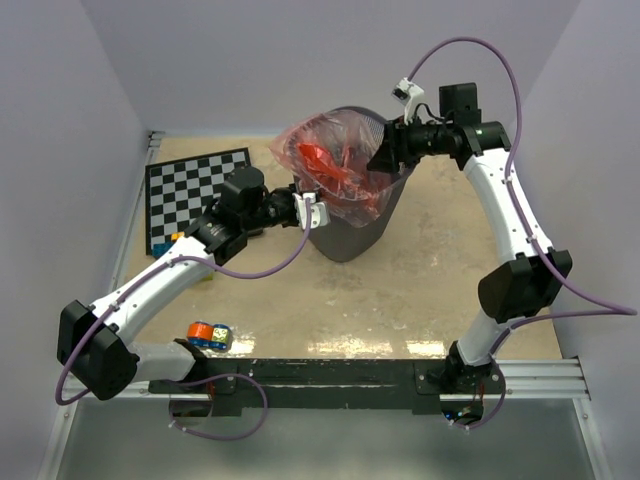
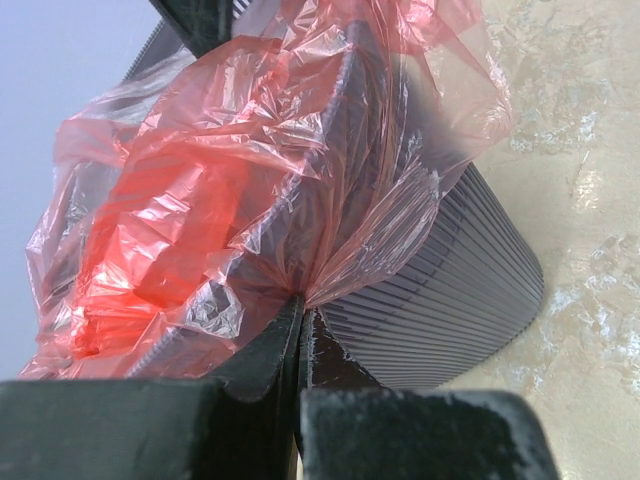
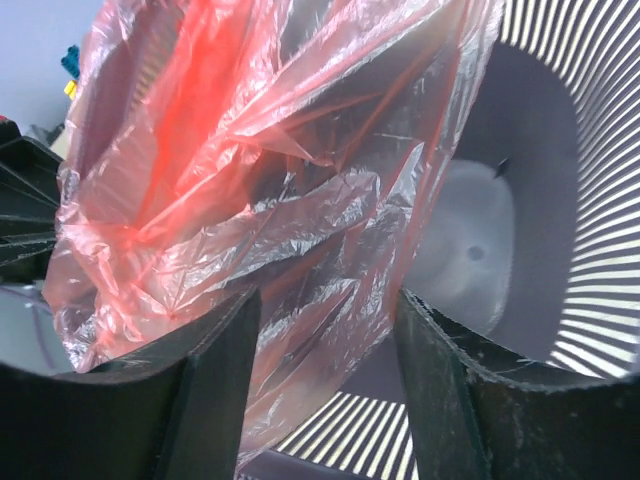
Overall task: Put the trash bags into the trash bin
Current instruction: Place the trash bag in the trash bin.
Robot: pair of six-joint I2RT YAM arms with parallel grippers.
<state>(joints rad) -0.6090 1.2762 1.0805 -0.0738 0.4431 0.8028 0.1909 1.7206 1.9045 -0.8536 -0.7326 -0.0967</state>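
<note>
**Status: task partly complete.**

**Position of parts.** The trash bin point(image 1: 350, 235) stands upright near the centre of the table point(image 1: 420, 290), to the right of the checkerboard point(image 1: 195, 200). The trash bag point(image 1: 335, 165) sits at the bin's mouth. Part of the film hangs inside the opening and the bulk is bunched above the rim. A flap drapes down the outer wall on the side facing the left arm.

**Left gripper point(image 2: 300, 315): clenched.** The jaws meet with no visible gap. The film gathers to a point exactly at their tips, so they grasp a fold of the trash bag at the bin's rim. Whether the mesh rim is caught in the same pinch cannot be told from the wrist view.

**Right gripper point(image 3: 328, 295): released.** The jaws stand apart at the opposite rim with a loose bulge of film between them, and nothing is clamped. Beyond the film, the bin's inner wall and bare floor are visible.

**Done.** The bag is at the bin and partly inside its opening.

**Left to do.** The film standing above the rim and the flap outside the wall must go below the rim. The bare floor suggests that little of the bag has reached the bottom. The task is judged to be about halfway.
</note>
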